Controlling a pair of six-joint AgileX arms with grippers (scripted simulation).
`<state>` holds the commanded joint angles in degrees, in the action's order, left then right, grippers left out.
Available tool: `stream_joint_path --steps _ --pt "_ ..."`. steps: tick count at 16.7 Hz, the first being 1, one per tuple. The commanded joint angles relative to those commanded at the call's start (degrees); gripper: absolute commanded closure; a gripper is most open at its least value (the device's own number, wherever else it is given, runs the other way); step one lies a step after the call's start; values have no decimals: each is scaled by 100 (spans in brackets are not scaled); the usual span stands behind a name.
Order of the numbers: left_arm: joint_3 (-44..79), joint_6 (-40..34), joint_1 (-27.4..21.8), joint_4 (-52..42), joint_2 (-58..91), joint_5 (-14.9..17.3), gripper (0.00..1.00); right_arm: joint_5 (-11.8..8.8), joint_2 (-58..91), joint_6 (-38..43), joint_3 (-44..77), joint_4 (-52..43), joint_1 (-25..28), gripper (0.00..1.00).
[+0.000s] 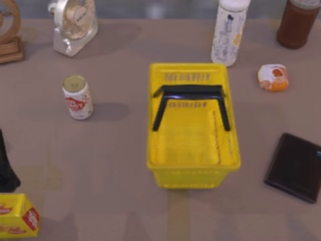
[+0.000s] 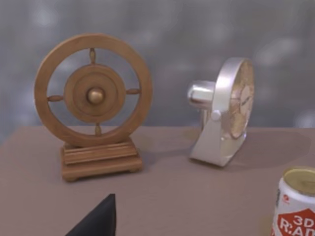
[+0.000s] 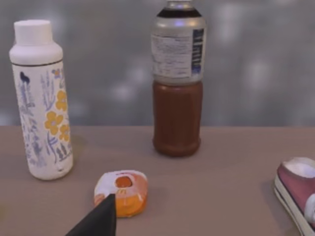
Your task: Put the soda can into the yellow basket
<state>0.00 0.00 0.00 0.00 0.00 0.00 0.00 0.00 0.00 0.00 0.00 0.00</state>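
Observation:
The soda can (image 1: 77,97), white with a red logo and a dull gold top, stands upright on the table's left half; the left wrist view shows it too (image 2: 297,204). The yellow basket (image 1: 228,150) sits in the middle with its black handle (image 1: 190,91) lying across it and nothing inside. My left gripper (image 1: 6,168) is parked at the left edge, well short of the can. One dark finger (image 2: 101,221) shows, its inner face bare, so it is open. My right gripper is outside the top view. Its one visible finger (image 3: 101,220), also bare, points toward a wrapped burger.
At the back stand a wooden wheel ornament (image 1: 7,35), a silver fan (image 1: 75,25), a flowered white bottle (image 1: 229,30) and a brown sauce bottle (image 1: 298,22). To the right are the wrapped burger (image 1: 273,77) and a black wallet (image 1: 296,165). A yellow box (image 1: 17,216) is front left, and a shoe (image 3: 298,189) shows in the right wrist view.

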Motion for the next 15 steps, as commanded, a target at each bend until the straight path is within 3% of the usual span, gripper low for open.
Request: stream_joint_path --steps 6,15 --pt "522 182 -157 -480 574 88 0 0 0 0 0 0 0 0" --pt "4017 1271 -793 -3379 4627 295 0 0 0 0 0 0 0 0"
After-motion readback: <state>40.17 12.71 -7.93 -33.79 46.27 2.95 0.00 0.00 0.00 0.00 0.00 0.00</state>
